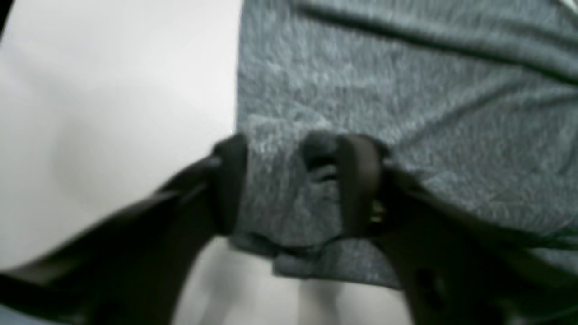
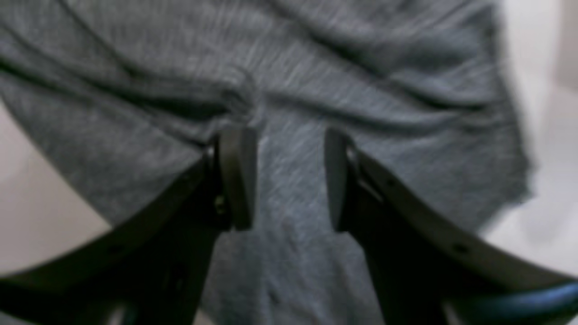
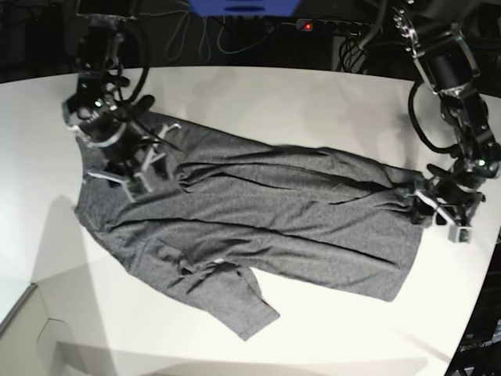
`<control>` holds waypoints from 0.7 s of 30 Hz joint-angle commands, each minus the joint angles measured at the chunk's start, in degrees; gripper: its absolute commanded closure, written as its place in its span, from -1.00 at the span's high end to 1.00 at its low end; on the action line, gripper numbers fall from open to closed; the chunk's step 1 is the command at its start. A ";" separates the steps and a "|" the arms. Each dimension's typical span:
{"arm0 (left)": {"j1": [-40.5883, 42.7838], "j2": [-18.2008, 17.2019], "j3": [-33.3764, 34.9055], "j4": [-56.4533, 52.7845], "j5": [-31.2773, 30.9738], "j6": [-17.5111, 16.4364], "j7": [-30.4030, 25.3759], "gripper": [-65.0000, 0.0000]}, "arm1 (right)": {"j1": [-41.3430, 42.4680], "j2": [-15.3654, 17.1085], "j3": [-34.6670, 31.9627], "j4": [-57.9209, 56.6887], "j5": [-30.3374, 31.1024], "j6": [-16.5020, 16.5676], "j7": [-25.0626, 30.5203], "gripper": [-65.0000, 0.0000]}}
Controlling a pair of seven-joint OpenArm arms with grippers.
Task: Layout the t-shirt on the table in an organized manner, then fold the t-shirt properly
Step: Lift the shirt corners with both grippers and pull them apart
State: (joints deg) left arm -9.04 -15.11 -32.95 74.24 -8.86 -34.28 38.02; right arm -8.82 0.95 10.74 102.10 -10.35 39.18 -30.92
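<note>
The dark-grey t-shirt [image 3: 266, 211] lies spread and wrinkled on a slant across the white table [image 3: 313, 102], with one part folded toward the front edge. My left gripper [image 1: 293, 185] is open at the shirt's right edge, where a strip of hem fabric [image 1: 280, 194] lies between its two fingers. In the base view that left gripper [image 3: 420, 205] sits at the cloth's right end. My right gripper [image 2: 286, 180] is open too, well above creased fabric [image 2: 289, 90] at the shirt's left end, and the right gripper [image 3: 135, 168] shows there in the base view.
A power strip with a red light [image 3: 313, 26] and cables run along the dark back edge. The table's curved edge [image 3: 481, 282] passes close to the left arm. A pale panel [image 3: 31, 329] sits at the front left corner.
</note>
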 commanded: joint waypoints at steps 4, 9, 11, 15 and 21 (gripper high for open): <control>0.91 -1.19 -3.93 1.24 -0.59 -0.05 -1.49 0.30 | -2.92 0.24 1.35 4.40 0.81 0.25 0.98 -0.22; 2.05 0.04 -5.78 -3.78 -0.59 -0.22 -1.67 0.31 | -7.22 -1.17 2.22 5.90 0.81 0.25 1.25 -0.21; 1.79 0.04 -5.86 -5.45 -0.59 -0.22 -1.67 0.31 | -8.28 -1.43 2.93 5.90 0.81 0.25 1.33 -0.20; 1.17 0.13 -5.78 -6.94 -2.61 -0.22 -1.67 0.31 | -9.33 -2.84 3.63 5.98 0.81 0.16 1.42 -0.09; 0.99 0.04 -5.69 -10.11 -5.07 -0.22 -1.67 0.31 | -10.30 -4.34 7.76 7.30 0.81 0.43 1.60 0.26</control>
State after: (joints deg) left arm -7.14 -14.13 -38.54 63.40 -13.39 -34.30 36.77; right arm -19.38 -3.49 18.39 107.90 -10.37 39.42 -30.85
